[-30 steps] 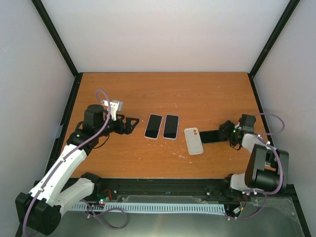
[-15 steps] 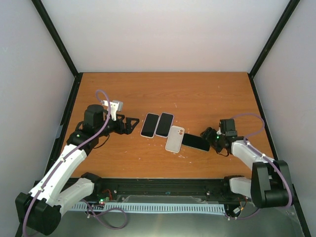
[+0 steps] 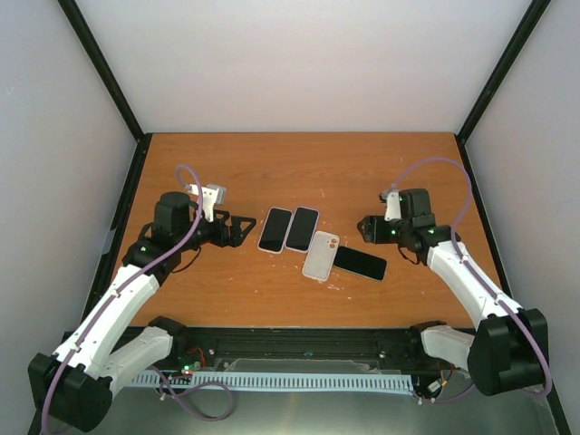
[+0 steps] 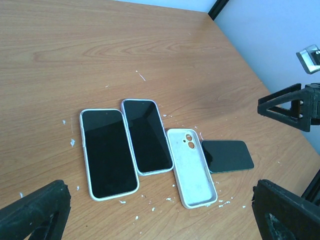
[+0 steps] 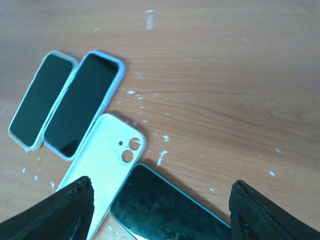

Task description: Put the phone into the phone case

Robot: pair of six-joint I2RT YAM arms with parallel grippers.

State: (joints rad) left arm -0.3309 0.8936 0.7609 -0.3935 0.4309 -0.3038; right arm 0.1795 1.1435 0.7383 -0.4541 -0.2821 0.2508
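right gripper (image 3: 370, 228) had backed off and lifted since half a second earlier, when it sat low at the phone's outer end; the phone (image 3: 361, 263) itself had not budged in that time. a full second back, the phone and the white case (image 3: 320, 255) lay further right, so the whole cluster had been shoved left, the two already-cased phones (image 3: 275, 230) included.

at this moment the phone lay flat on the table (image 3: 272, 172), screen up, its inner end touching the right long edge of the empty case, not in it. the case looked to be open side up, camera hole at the far end, its left edge against the right-hand cased phone. by my reading the task was not yet done.

both grippers were spread wide with nothing in them. in the right wrist view the fingers (image 5: 55, 210) framed the phone from above without touching it. the left gripper (image 3: 237, 228) hung left of the cased phones, well apart from the bare one.

the next move turned on this: the phone sat just near and left of the right gripper, clearly the closer arm, with the cased pair between it and the left one. its long axis ran roughly left to right, slanting toward the near edge at its outer end, while the case's ran mostly near to far. i judged the phone would need turning before it could seat.
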